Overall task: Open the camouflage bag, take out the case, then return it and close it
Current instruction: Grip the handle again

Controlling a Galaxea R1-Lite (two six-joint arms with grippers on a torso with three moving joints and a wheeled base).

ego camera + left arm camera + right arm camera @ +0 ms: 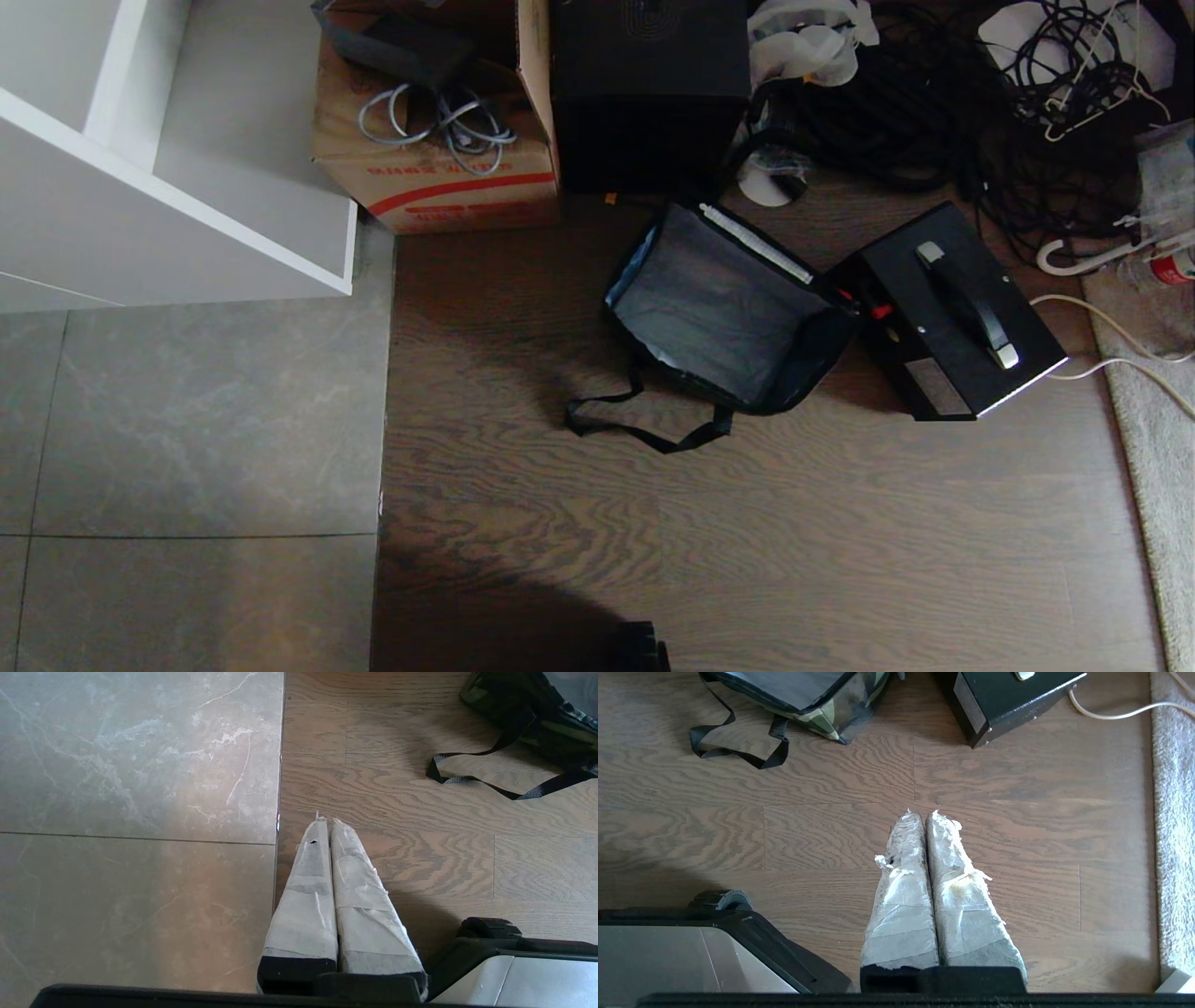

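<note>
With both arms parked low over bare wood floor, left gripper [328, 822] and right gripper [920, 815] have taped fingers pressed together w/ nothing held, while camouflage bag [724, 313] sits open, case [952, 313] out on floor touching its right side, strap [644, 425] trailing in front.

Bag: the camouflage bag [724, 313] lay open on wood floor, dark interior showing, black strap [644, 425] trailing near-left.
Case: the case [948, 313] sat just right of it, handle up.
</note>
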